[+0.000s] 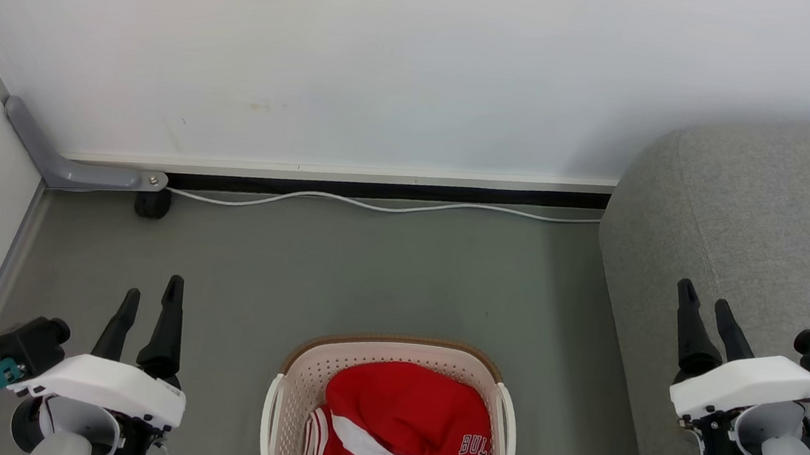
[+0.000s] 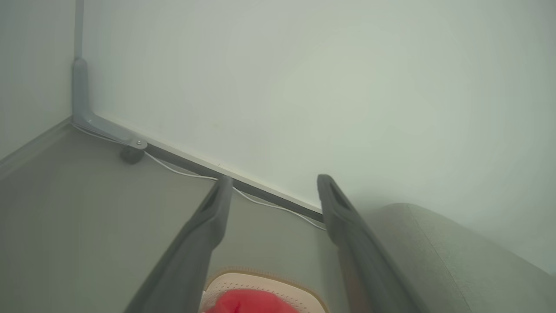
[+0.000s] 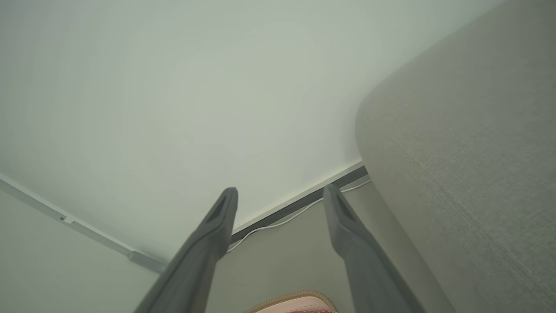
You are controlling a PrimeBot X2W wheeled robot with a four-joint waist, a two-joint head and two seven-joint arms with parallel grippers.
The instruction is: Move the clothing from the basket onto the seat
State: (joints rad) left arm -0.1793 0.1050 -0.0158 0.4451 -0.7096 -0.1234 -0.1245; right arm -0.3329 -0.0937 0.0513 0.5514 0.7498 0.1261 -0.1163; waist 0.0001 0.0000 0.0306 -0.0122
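The red clothing [image 1: 401, 424] lies bunched in the cream basket [image 1: 301, 385] on the floor at the bottom centre of the head view; dark lettering and the number 23 show on its right side. A sliver of the red clothing [image 2: 247, 304] and the basket rim [image 2: 260, 276] shows between my left fingers. The grey sofa seat [image 1: 754, 224] fills the right side. My left gripper [image 1: 153, 291] hovers open, left of the basket, holding nothing. My right gripper [image 1: 707, 295] is open over the sofa's edge, holding nothing. The basket rim [image 3: 295, 298] peeks in below my right fingers.
A white wall runs across the back with a dark skirting strip and a white cable [image 1: 377, 206] along the floor. A grey conduit bracket [image 1: 76, 170] and a small black foot sit in the left corner. Grey floor [image 1: 370, 276] lies between basket and wall.
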